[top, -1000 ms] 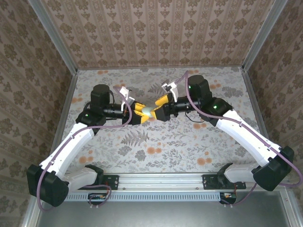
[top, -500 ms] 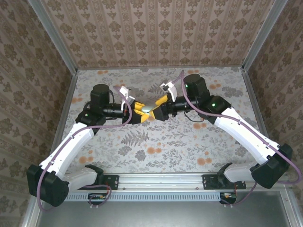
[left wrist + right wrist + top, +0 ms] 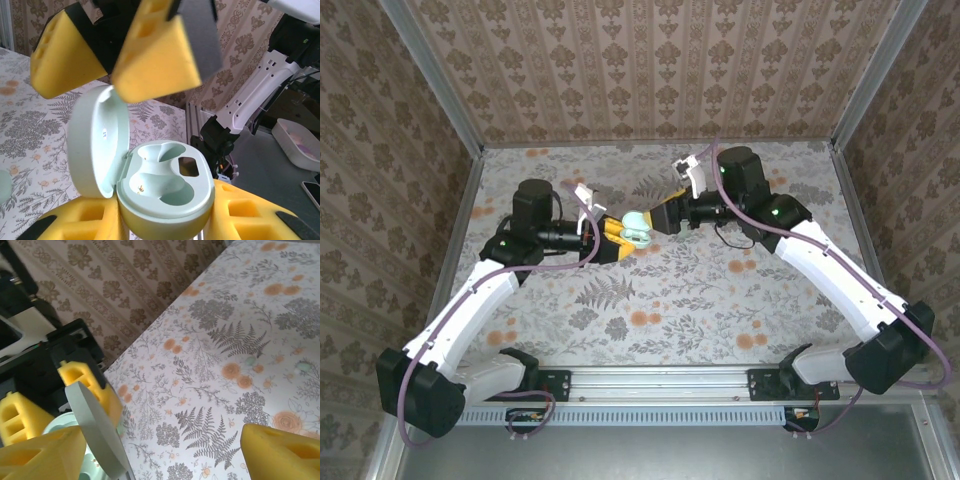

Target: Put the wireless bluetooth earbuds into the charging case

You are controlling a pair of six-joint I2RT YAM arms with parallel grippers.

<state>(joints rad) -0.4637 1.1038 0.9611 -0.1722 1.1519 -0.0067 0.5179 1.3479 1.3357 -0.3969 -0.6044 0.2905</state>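
Left pincer (image 3: 619,240) gripping charging case (image 3: 167,200), lid (image 3: 95,142) swung open, wells (image 3: 160,172) facing upward

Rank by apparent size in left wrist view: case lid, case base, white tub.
1. Case base and case lid: about alike, lid seen at an angle, so not ranked.
2. White tub: smallest, though farther away and cut off by the frame edge.

Glossy white link shells (image 3: 470,300) join black cylindrical joint housings (image 3: 533,200) (a small green light (image 3: 504,243) glows on each arm). Mauve cables (image 3: 588,232) loop alongside; blocky yellow fingers (image 3: 155,55) carry dark outer backing.
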